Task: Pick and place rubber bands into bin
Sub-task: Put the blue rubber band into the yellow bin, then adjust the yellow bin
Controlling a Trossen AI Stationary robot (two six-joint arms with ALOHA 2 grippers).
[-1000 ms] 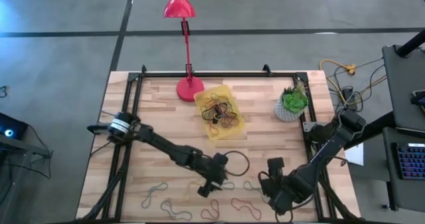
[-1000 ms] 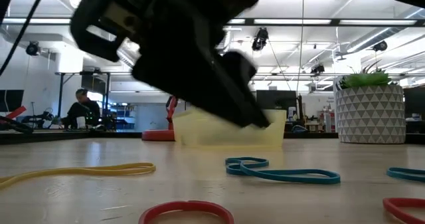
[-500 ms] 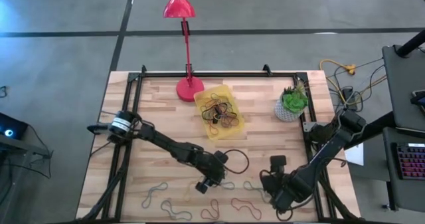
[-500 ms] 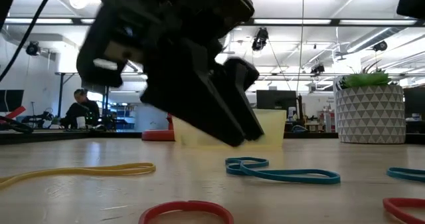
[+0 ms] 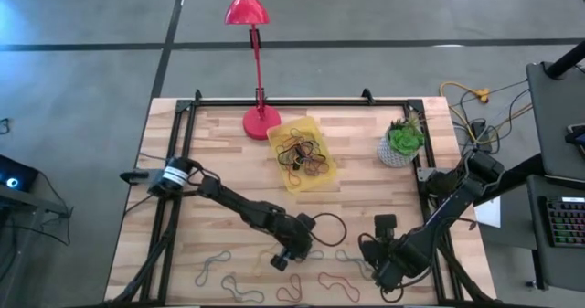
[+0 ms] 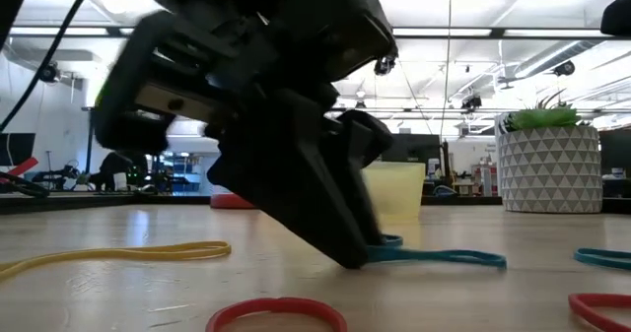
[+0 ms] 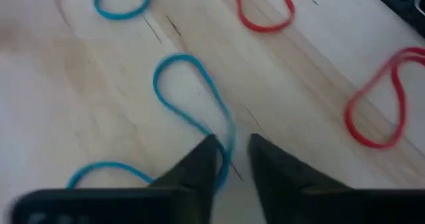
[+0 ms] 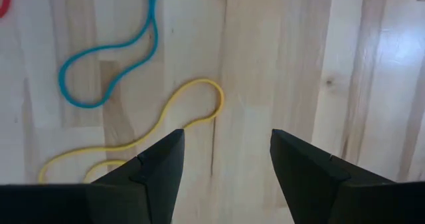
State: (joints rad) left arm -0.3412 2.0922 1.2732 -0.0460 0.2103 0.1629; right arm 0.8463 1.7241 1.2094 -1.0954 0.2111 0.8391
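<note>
My left gripper (image 5: 282,260) is down at the table near its front edge, fingers pointing down. One strand of a blue rubber band (image 7: 189,84) runs through the narrow gap between the fingertips (image 7: 232,144). In the low view the fingertip meets the table at this band's end (image 6: 434,260). My right gripper (image 5: 371,253) hovers to the right of it, open (image 8: 226,141), over a yellow rubber band (image 8: 166,127) and another blue one (image 8: 109,68). The yellow bin (image 5: 302,153) sits at the far middle with several bands inside. My left gripper has its two fingers on either side of a strand of the blue rubber band (image 7: 228,127), coming from above with the tips at the table. A small gap still shows between them, and I cannot tell whether they touch the band, which lies flat on the wood.
Red (image 5: 338,281), grey (image 5: 215,262) and other loose bands lie along the table's near edge. A red lamp base (image 5: 260,122) stands left of the bin and a white plant pot (image 5: 400,143) at the far right. Bare wood lies between the bin and the arms.
My left gripper has come down to the table at the blue band and shifted slightly toward the near edge. In the low view its fingers have drawn closer together. The bands have stayed where they were.
</note>
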